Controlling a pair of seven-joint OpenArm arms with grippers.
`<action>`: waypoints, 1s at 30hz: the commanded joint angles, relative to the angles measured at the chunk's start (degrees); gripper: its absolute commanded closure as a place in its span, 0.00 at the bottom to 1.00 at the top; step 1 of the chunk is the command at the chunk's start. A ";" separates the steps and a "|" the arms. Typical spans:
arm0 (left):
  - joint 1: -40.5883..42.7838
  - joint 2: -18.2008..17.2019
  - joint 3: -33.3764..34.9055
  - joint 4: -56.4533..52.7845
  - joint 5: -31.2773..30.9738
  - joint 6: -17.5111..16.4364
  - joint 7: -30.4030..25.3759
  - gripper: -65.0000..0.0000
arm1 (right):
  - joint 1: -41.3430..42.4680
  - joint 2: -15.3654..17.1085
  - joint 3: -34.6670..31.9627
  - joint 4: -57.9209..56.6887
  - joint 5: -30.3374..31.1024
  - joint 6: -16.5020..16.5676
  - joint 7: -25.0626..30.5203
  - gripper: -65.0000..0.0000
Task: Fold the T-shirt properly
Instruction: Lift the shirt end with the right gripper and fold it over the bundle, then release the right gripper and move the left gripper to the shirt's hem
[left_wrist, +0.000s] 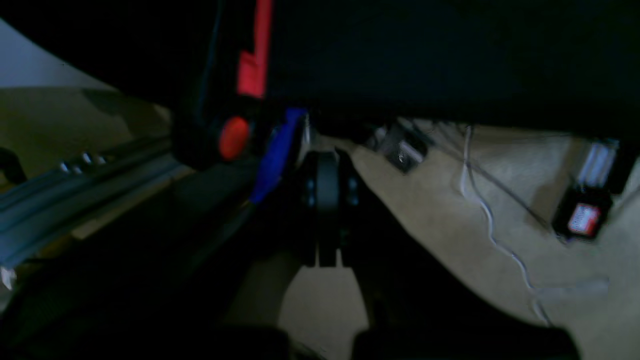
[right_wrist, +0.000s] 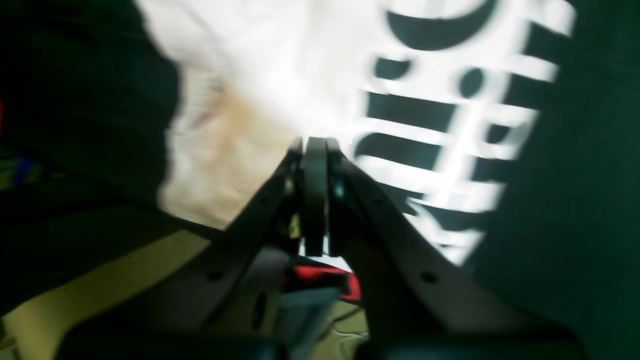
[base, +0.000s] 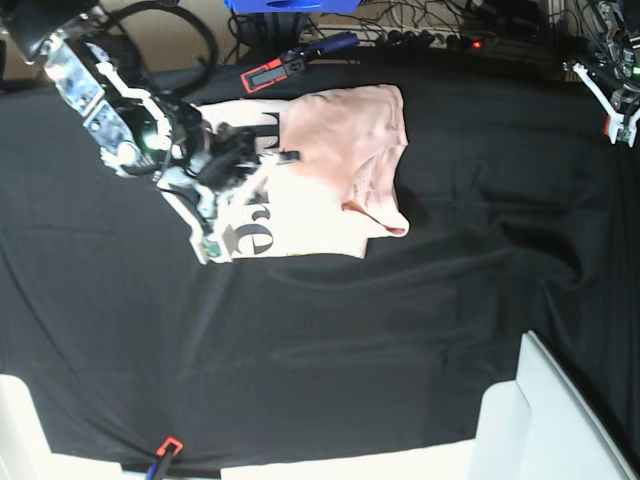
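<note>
step: mid-fold, judged | T-shirt (base: 335, 165) partly folded on black table cloth (base: 400, 330) | right gripper (right_wrist: 315, 145) closed, empty, over lettering | left gripper (left_wrist: 325, 165) closed, parked off-table | next: regrasp an edge, fold again

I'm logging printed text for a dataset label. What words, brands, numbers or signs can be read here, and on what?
"re": black serif letters on the T-shirt, base view; a "T" and part of another letter show above, beside the right gripper.
More black lettering on the T-shirt, right wrist view: too blurred to read.
Red-and-white label on a black box on the floor, left wrist view: too blurred to read.
</note>
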 joint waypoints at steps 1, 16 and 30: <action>1.41 -1.16 -0.20 0.84 -0.05 0.16 -2.84 1.00 | -0.52 0.63 0.19 0.85 0.45 0.18 0.45 1.00; -8.00 1.65 12.64 -2.68 -0.75 0.07 -19.28 0.93 | -4.38 2.30 0.37 0.76 -9.92 0.18 0.81 1.00; -18.55 5.08 22.92 -2.68 -0.84 -14.48 -10.49 0.20 | -8.16 2.22 9.25 0.76 -10.01 0.26 0.89 1.00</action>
